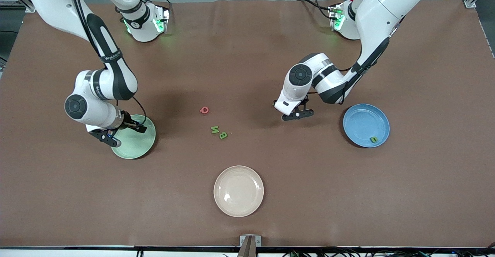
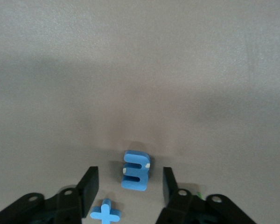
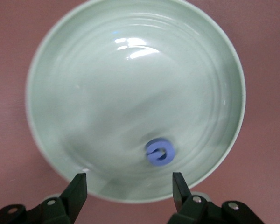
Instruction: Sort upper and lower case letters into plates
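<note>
My right gripper [image 1: 120, 132] is open over the edge of the mint green plate [image 1: 139, 145]. In the right wrist view the plate [image 3: 107, 93] holds one round blue letter [image 3: 159, 151], just past my open gripper [image 3: 129, 189]. My left gripper [image 1: 297, 114] is open low over the table beside the sky blue plate [image 1: 359, 119], which holds one green letter [image 1: 373, 139]. In the left wrist view a blue E-shaped letter [image 2: 135, 170] lies between the fingers of my open gripper [image 2: 129, 189], and a blue t-shaped letter [image 2: 105, 214] lies by one finger. A red letter [image 1: 204, 110] and two green letters [image 1: 215, 129] [image 1: 223, 135] lie mid-table.
A cream-beige plate [image 1: 238, 191] sits nearer the front camera than the loose letters, at mid-table. The brown table mat [image 1: 425, 191] spreads wide around the plates. Both arm bases stand at the table's edge farthest from the camera.
</note>
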Action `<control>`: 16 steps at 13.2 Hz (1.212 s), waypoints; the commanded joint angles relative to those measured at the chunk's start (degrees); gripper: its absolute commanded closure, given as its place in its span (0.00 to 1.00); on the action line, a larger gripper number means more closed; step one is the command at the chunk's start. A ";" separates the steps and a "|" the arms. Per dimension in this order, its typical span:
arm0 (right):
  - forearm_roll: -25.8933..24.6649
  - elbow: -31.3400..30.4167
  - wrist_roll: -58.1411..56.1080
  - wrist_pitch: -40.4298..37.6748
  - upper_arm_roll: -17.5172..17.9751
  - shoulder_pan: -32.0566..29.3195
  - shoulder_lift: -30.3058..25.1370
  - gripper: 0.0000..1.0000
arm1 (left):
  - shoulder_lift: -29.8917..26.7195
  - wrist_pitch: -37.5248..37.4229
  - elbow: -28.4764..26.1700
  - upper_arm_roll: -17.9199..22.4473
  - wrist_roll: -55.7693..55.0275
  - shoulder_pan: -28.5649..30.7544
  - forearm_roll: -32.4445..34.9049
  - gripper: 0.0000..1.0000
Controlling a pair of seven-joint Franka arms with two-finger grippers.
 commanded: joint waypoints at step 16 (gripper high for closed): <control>-1.93 -9.17 53.28 -2.04 -0.41 24.16 -14.05 0.00 | -4.17 -8.60 4.74 0.14 4.80 7.60 3.56 1.00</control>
